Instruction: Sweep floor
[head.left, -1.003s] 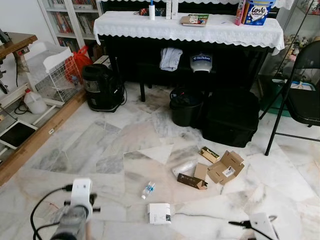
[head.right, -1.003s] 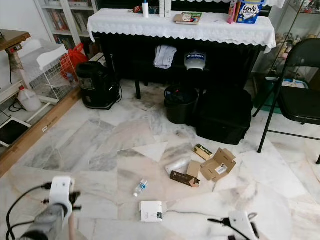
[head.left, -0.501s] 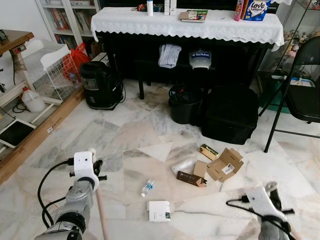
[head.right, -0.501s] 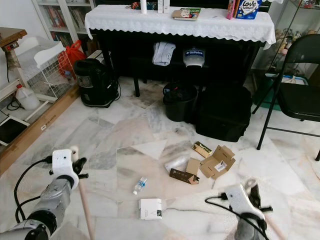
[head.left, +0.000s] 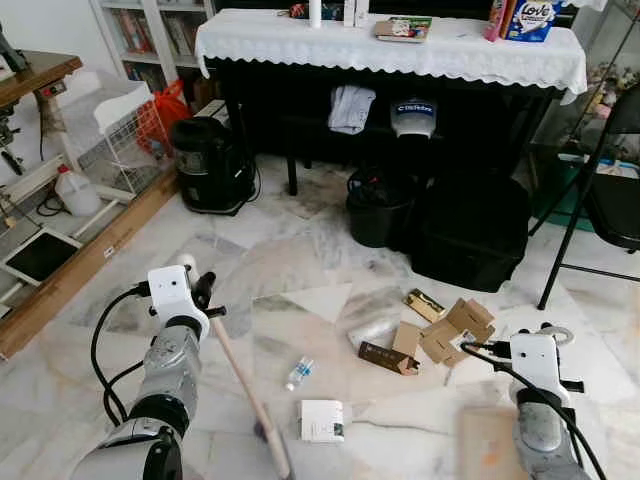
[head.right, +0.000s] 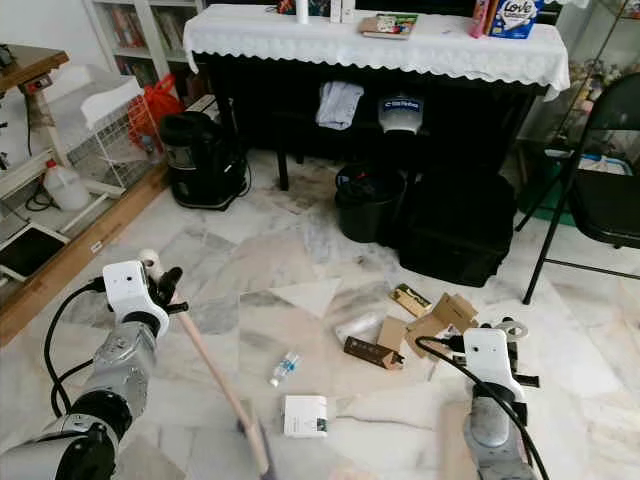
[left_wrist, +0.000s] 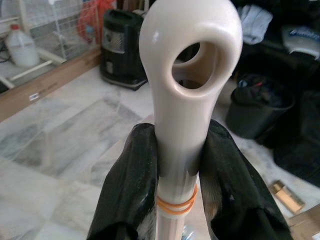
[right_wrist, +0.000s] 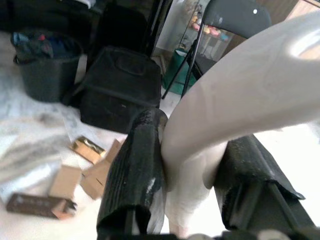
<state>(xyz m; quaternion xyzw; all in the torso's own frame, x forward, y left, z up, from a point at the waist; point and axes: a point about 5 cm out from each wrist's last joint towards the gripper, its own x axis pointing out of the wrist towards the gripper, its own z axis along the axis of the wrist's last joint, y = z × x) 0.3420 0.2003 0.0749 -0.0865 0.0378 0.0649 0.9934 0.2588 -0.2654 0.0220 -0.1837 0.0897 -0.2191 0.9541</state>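
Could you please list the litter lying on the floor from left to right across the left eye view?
Small plastic bottle → white box → dark brown carton → opened cardboard box.

floor (head.left: 250, 270): grey-white marble | broom handle (left_wrist: 187, 75): cream | fingers (left_wrist: 130, 185): black | tablecloth (head.left: 390, 50): white, seemingly lace-edged

My left arm reaches forward and low on my left side. My left gripper (left_wrist: 182, 165) has its two black fingers (left_wrist: 132, 180) squeezed tight on a cream handle (left_wrist: 187, 75), one on each side. My right arm is bent low on my right side. My right gripper (right_wrist: 192, 175) is also clamped on something, a pale curved handle (right_wrist: 240, 100), with a black finger on each side.
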